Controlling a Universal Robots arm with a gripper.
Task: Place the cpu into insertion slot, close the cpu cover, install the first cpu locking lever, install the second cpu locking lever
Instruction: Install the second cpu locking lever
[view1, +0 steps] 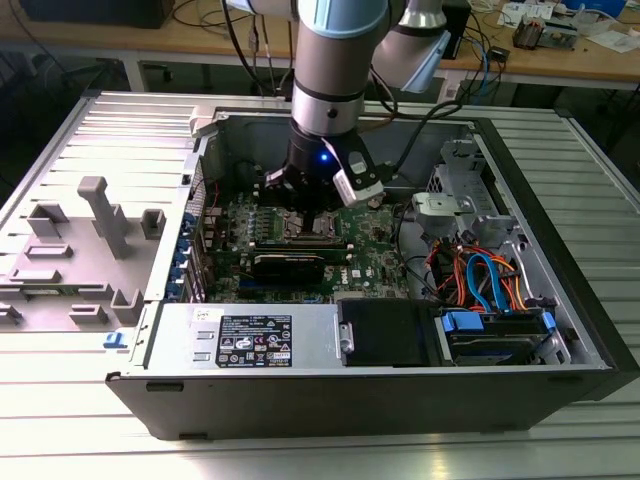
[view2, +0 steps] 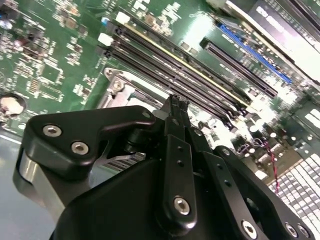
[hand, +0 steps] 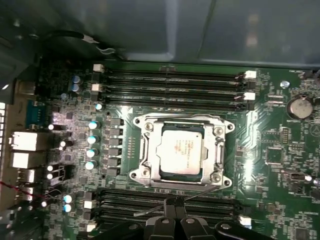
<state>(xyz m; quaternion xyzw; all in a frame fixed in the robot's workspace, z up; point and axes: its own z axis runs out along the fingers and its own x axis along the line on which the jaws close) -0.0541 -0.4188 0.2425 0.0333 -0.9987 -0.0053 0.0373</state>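
The cpu (hand: 180, 150), a dull silver square, lies in the insertion slot (hand: 142, 123) on the green board. The cpu cover (hand: 218, 150) lies flat around it as a grey metal frame. A thin wire locking lever (hand: 205, 191) runs slanted along the socket edge nearest my gripper (hand: 175, 204). The black fingertips are shut and sit right at that lever, with nothing clamped that I can make out. In the second wrist view the gripper (view2: 177, 102) points at a corner of the socket frame (view2: 120, 85). In the exterior view the gripper (view1: 312, 205) hangs low over the socket (view1: 308, 228).
Long black memory slots (hand: 170, 82) flank the socket on both sides. Blue-topped capacitors (hand: 92, 139) and a coin battery (hand: 298, 106) stand nearby. The open computer case holds a power supply (view1: 250, 340) and coloured cables (view1: 480, 280). Grey plastic parts (view1: 100, 215) lie at the exterior view's left.
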